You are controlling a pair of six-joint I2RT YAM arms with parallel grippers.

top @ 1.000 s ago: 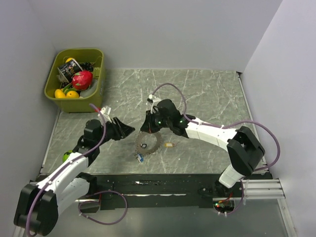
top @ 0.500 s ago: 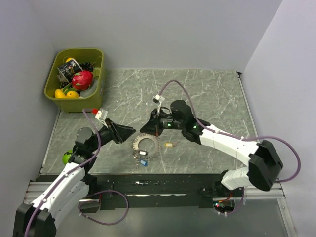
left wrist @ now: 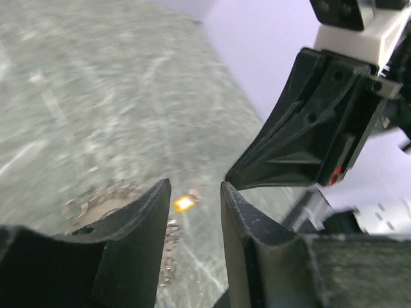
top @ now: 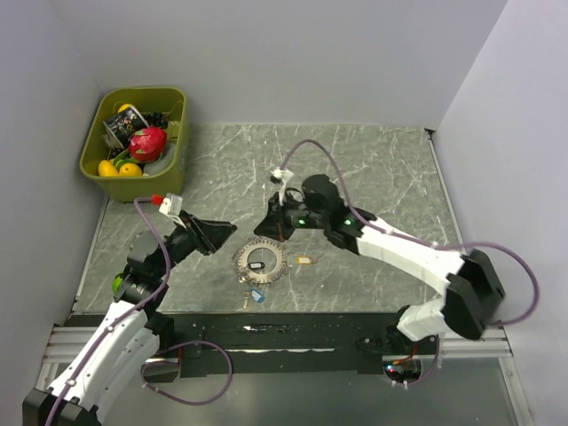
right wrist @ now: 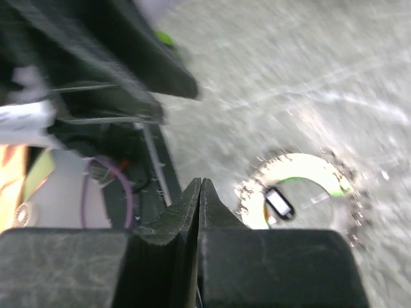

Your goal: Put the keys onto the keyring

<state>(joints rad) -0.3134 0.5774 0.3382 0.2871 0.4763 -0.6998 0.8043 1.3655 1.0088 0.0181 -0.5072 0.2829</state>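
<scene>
**A:** Grey marbled table (top: pixel 373 169), seen from above. What do you count on it?

**B:** One keyring (top: pixel 279 262), a spiky wreath lying flat near the middle, toward the near edge. There are three loose keys. A dark and whitish key (top: pixel 257 264) sits inside the ring, a tan key (top: pixel 304 261) just to its right, and a blue-headed key (top: pixel 257 295) just on its near side. One green bin (top: pixel 177 146) stands at the far left corner with fruit and a can in it. One green ball (top: pixel 118 282) lies beside the left arm.

**A:** And the two arms?

**B:** The left gripper (top: pixel 229 232) hangs to the left of the ring. The right gripper (top: pixel 264 229) is on the ring's far side. Their tips point at each other, near but apart.

**A:** The left wrist view?

**B:** Its two fingers (left wrist: pixel 144 218) stand partly apart with nothing between them. Through the gap I see one tan key (left wrist: pixel 183 204). An arc of the keyring (left wrist: pixel 106 191) shows to the left. The right gripper's black tip fills the right side.

**A:** The right wrist view?

**B:** Its two fingers (right wrist: pixel 186 205) are pressed flat together and grip nothing. The rest is blurred. One keyring (right wrist: pixel 302 160) lies on the table to the right, with the dark and whitish key (right wrist: pixel 279 202) inside it. I cannot make out the other two keys here.
</scene>
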